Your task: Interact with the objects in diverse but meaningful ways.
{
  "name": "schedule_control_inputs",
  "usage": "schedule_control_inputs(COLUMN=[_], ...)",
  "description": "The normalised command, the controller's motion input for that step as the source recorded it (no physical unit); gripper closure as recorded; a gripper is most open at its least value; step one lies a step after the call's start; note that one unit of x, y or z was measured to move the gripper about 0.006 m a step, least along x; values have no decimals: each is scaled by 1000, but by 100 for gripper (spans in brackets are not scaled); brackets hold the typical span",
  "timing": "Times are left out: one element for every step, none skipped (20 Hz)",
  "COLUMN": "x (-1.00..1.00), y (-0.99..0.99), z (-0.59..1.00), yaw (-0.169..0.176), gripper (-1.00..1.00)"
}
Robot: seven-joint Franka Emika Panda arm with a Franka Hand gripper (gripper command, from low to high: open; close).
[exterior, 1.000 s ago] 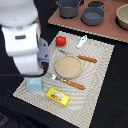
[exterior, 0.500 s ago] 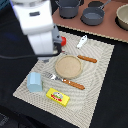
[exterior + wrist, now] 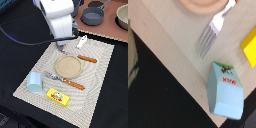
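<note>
At the exterior view's left, the pale blue carton [image 3: 35, 81] is standing upright on the striped placemat [image 3: 102, 65]; the wrist view shows a small red label on it [image 3: 227, 90]. Just beside it, nearer the front edge, the flat yellow packet [image 3: 57, 96] is resting flat on the mat. The fork [image 3: 64, 80] is lying between those two and the round beige plate [image 3: 68, 66], its tines pointing toward the carton. The white arm is leaning in over the mat's far side, and its gripper [image 3: 62, 48] is hanging just behind the plate; I cannot tell whether the fingers are apart or together. The wooden-handled knife [image 3: 87, 59] is sitting beside the plate, with a small white piece [image 3: 81, 41] beyond it. Off the mat, the dark grey frying pan [image 3: 93, 16] is sitting on the brown counter [image 3: 107, 30].
</note>
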Motion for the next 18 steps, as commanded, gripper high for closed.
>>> schedule_control_inputs(x=[403, 357, 277, 180, 86, 0, 0, 0, 0, 0, -54, -51, -74, -29, -14, -29, -26, -6], y=[309, 329, 389, 431, 474, 457, 529, 560, 591, 646, 660, 691, 700, 769, 751, 740, 774, 794], z=[0, 0, 0, -20, -54, -94, -94, -77, -69, -66, -51, -11, 0, 0, 0, 0, 0, 0], yaw=[0, 0, 0, 0, -25, -48, -52, -46, -35, -25, -19, -19, -15, -18, -14, -7, -4, 0], gripper=[-100, -100, -100, -100, -100, -100, -100, -100, -100, -100, -100, -100, -100, -100, -100, -100, -100, -100])
